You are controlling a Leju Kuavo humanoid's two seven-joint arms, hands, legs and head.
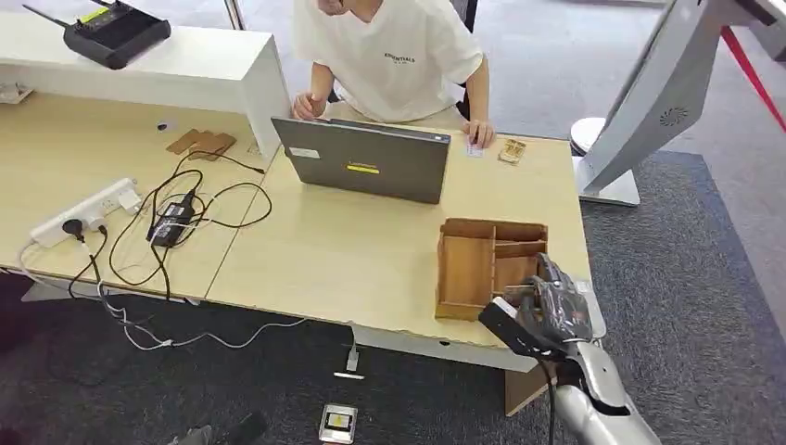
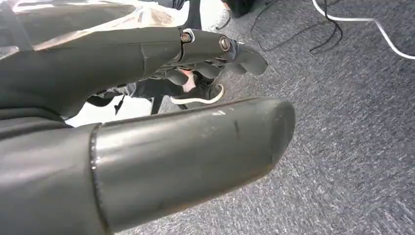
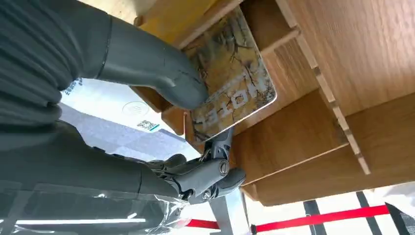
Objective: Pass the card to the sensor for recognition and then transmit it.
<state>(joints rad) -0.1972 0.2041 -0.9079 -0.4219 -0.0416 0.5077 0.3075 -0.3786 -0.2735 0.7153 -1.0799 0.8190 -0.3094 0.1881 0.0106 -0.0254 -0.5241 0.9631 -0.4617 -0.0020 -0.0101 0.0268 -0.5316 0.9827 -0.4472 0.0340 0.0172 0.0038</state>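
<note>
Card: your right hand [image 3: 161, 93] pinched the card [image 3: 230, 83] between thumb and fingers, over a compartment of the wooden organiser [image 3: 303, 122]; which compartment, the frames did not settle.
Card's lie: in the right wrist view its printed face was turned to the camera, its long axis running slantwise away from the thumb, one short end at the fingers.
Writing: the card's brown, branch-patterned face carried pale block letters, seen reversed, that appeared to spell HOTEL.
Head view: you saw the right hand [image 1: 547, 301] at the near right end of the organiser [image 1: 482, 255], which stood on the tabletop [image 1: 315, 250] near its front edge; the card itself could not be made out there.
Left hand: your left hand [image 2: 161, 112] hung over grey carpet [image 2: 352, 147], fingers close together and holding nothing.
Also pictured: a grey laptop [image 1: 363, 159] with a yellow sticker, and behind it a person [image 1: 389, 56] whose white shirt read ESSENTIALS.
</note>
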